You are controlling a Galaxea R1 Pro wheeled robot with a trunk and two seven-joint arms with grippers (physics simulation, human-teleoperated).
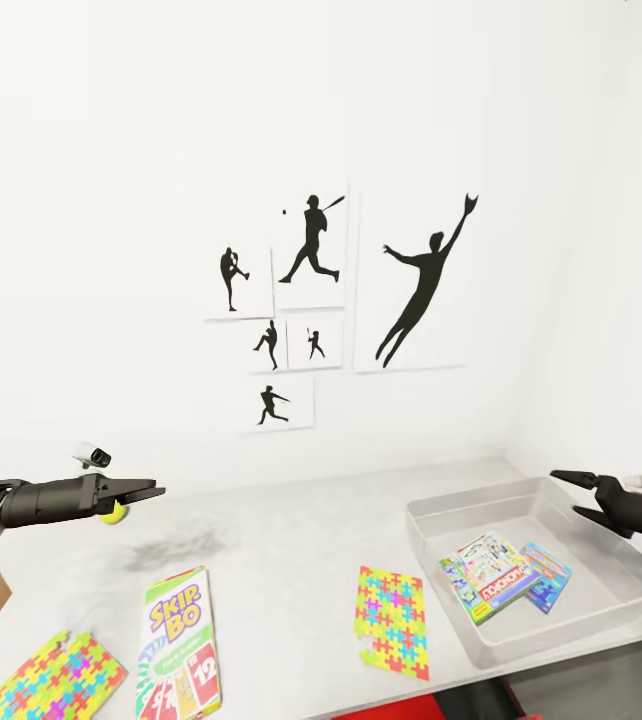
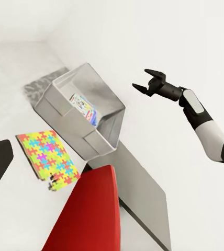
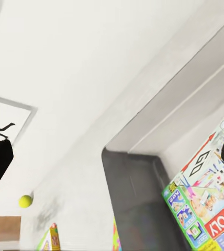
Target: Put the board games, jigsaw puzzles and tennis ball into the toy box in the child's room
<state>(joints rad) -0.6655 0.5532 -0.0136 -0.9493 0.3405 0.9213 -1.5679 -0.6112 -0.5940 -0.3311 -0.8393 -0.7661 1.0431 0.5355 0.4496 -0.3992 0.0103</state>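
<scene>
The left tool point(image 1: 151, 491) is held level above the long light grey tabletop point(image 1: 291, 545), its two dark fingers spread wide apart; nothing sits between them. The small yellow-green tennis ball point(image 1: 113, 514) shows just under this tool, partly hidden by it, and whether the two touch cannot be told. The right tool point(image 1: 573, 494) hangs over the right side of the shallow light grey toy box point(image 1: 431, 531) with its fingers spread apart and empty. Inside the toy box lie two flat printed game boxes: a white-green one with a red MONOPOLY band point(image 1: 491, 575) on top of a blue one point(image 1: 549, 580). On the tabletop lies a green-white SKIP-BO box point(image 1: 179, 642), a multicolour jigsaw slab point(image 1: 393, 620) between it and the toy box, and a second jigsaw slab point(image 1: 53, 678) at the near left edge.
</scene>
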